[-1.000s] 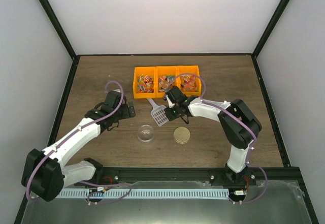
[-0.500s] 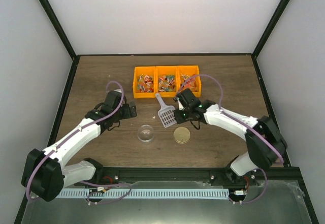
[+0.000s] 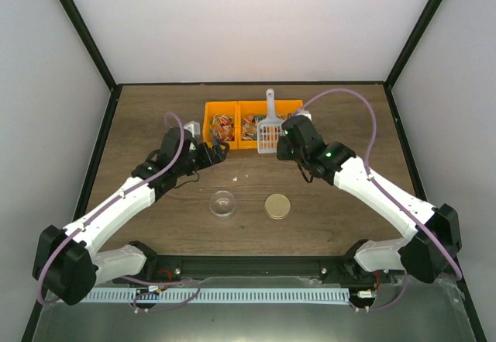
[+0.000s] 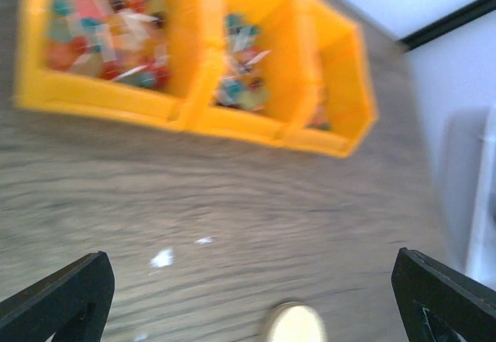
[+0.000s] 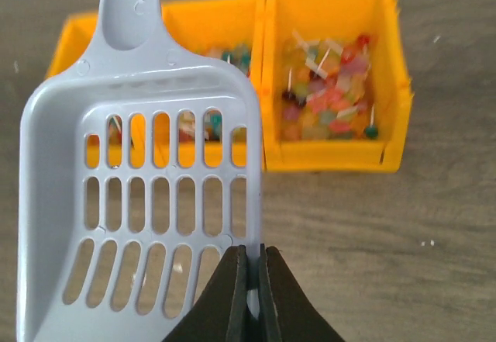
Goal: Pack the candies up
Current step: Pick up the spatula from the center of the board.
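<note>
One scoop, rim pinched by right hand, overhangs bins.

Enclosure: three plain white panels form the walls, namely the back wall, the left wall and the right wall. Black frame struts run along the panel joints and meet the far corners of the table.

Table: dark brown wood-grain top with a thin black border.

Near edge: a black rail runs along it, followed by a white slotted strip and a grey metal shelf.

Lighting: even and diffuse. Shadows on the wood are soft and short.
</note>
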### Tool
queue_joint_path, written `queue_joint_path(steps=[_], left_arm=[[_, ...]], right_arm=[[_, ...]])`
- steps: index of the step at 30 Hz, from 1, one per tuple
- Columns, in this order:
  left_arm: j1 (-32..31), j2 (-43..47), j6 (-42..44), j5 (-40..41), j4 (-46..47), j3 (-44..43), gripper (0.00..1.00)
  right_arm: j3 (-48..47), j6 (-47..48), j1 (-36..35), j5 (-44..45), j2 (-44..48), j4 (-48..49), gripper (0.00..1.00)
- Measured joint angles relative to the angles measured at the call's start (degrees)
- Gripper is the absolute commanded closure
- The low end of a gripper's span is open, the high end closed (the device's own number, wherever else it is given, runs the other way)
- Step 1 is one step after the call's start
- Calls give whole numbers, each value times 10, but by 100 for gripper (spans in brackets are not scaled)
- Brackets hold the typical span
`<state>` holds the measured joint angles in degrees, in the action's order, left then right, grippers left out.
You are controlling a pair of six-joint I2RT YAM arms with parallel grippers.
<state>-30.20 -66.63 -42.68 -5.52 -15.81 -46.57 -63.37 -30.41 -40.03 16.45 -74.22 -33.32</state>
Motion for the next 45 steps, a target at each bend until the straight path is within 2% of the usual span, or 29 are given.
queue_joint_path(steps=[3, 5, 7, 10, 14, 19, 27, 35, 39, 45], left_arm=[[-14, 0, -38, -30, 55, -11, 1], [-34, -1, -46, -18, 61, -25, 6], [-58, -6, -45, 6, 53, -52, 14], [-75, -22, -37, 33, 43, -101, 20], [-86, -56, -24, 60, 35, -147, 22], [-117, -118, 6, 81, 14, -201, 31], [-144, -198, 67, 124, -48, -280, 35], [-145, -221, 95, 141, -71, -293, 58], [-145, -221, 107, 148, -71, -293, 77], [-148, -224, 121, 142, -70, -293, 86]], right_arm=[[-31, -31, 1, 38, -1, 4, 99], [-40, -47, 1, 56, -2, 7, 99], [-48, -58, 1, 64, -6, 3, 99], [-62, -73, 1, 68, -23, -5, 99], [-64, -89, 1, 59, -43, -17, 99], [-64, -100, 1, 44, -46, -26, 99], [-64, -109, 1, 13, -46, -26, 99], [-64, -110, 1, -2, -36, -26, 99], [-64, -108, 1, -6, -35, -26, 99], [-64, -103, 1, -12, -35, -25, 99]])
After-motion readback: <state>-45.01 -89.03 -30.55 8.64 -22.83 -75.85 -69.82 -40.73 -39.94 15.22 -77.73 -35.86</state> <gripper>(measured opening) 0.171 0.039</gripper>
